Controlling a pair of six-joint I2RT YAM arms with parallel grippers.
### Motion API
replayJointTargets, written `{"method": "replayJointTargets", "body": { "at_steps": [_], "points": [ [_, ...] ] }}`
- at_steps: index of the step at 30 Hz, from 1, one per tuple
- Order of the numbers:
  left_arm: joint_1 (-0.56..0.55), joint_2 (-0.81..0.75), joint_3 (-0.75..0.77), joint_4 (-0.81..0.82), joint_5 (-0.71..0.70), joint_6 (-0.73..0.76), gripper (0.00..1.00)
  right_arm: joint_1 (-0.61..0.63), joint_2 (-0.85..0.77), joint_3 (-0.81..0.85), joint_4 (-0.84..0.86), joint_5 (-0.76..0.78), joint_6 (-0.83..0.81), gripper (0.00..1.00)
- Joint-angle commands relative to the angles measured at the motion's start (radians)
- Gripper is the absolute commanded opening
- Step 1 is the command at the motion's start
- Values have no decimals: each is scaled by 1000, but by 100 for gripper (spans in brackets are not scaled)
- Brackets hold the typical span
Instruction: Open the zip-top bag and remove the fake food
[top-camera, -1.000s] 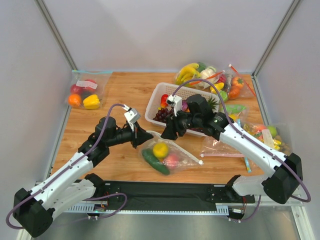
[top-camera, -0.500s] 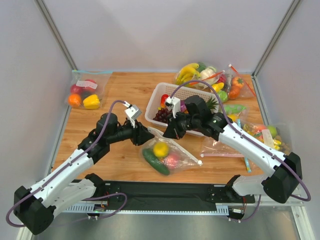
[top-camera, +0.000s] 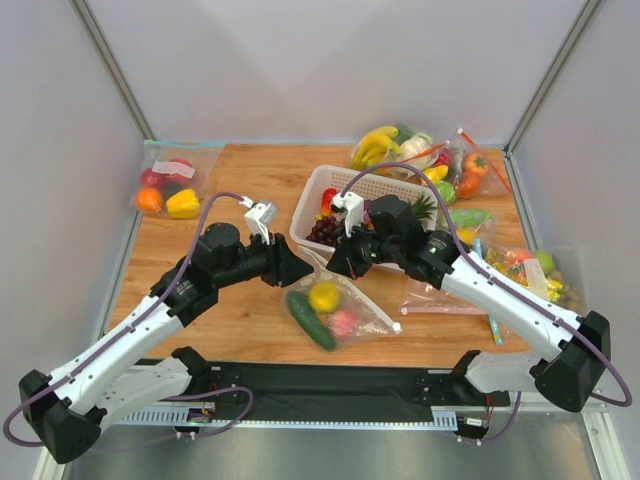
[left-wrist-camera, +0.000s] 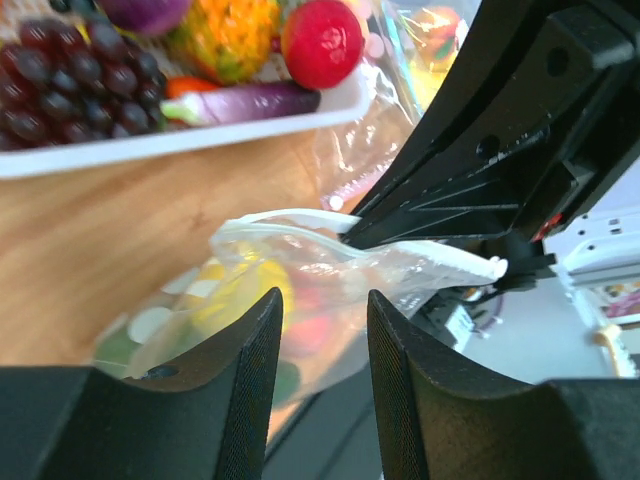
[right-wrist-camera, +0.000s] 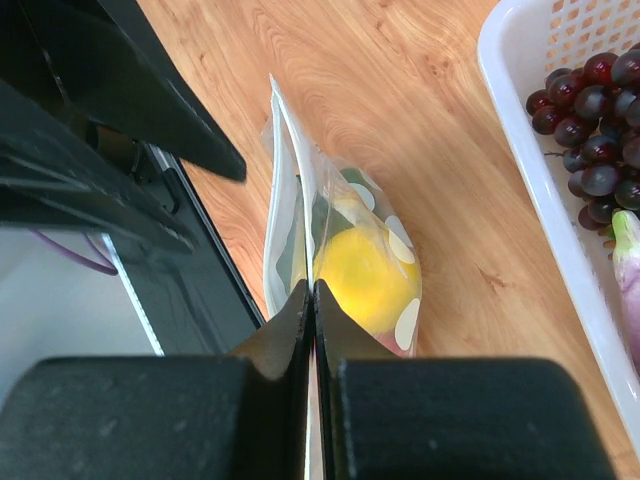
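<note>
From above, the zip-top bag (top-camera: 352, 308) lies on the wooden table (top-camera: 250, 180) just in front of the white basket (top-camera: 306, 212), between the two arms; the fake food is inside it, the cucumber (top-camera: 308, 320) to the left, the yellow fruit (top-camera: 322, 297) above and the peach (top-camera: 344, 322) to the right; the right gripper (top-camera: 338, 264) pinches the bag's upper edge and the left gripper (top-camera: 300, 268) sits just beside it; compared with a second ago the left gripper has risen a little and turned, while the bag and its contents lie almost where they were. In the left wrist view the fingers (left-wrist-camera: 240, 400) stand a narrow gap apart with nothing pinched between their tips, the bag's white zip edge (left-wrist-camera: 290, 225) running across just beyond them to the black fingers of the other arm, and the basket with purple grapes (left-wrist-camera: 50, 80) behind. In the right wrist view the fingers (right-wrist-camera: 275, 345) are pressed together on the bag's zip strip, the yellow fruit showing through the dotted film below and the basket rim (right-wrist-camera: 530, 180) to the right.
</note>
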Motion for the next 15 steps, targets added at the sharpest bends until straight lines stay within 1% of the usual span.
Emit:
{"method": "replayJointTargets", "body": {
  "at_steps": [1, 4, 6, 8, 11, 15],
  "points": [
    [-40, 16, 28, -10, -39, -161, 47, 40, -28, 12, 31, 102, 6, 0],
    [-49, 26, 41, -10, -36, -196, 48, 68, -33, 9, 40, 145, 6, 0],
    [-51, 23, 36, 3, -48, -210, 53, 83, -31, 7, 42, 177, 5, 0],
    [-52, 23, 30, 7, -56, -221, 54, 105, -30, 9, 42, 194, -2, 0],
    [-51, 35, 27, -7, -70, -227, 55, 128, -30, 9, 46, 213, -6, 0],
    [-52, 42, -1, 27, -73, -244, 56, 148, -31, 10, 43, 229, -20, 0]
  ]
}}
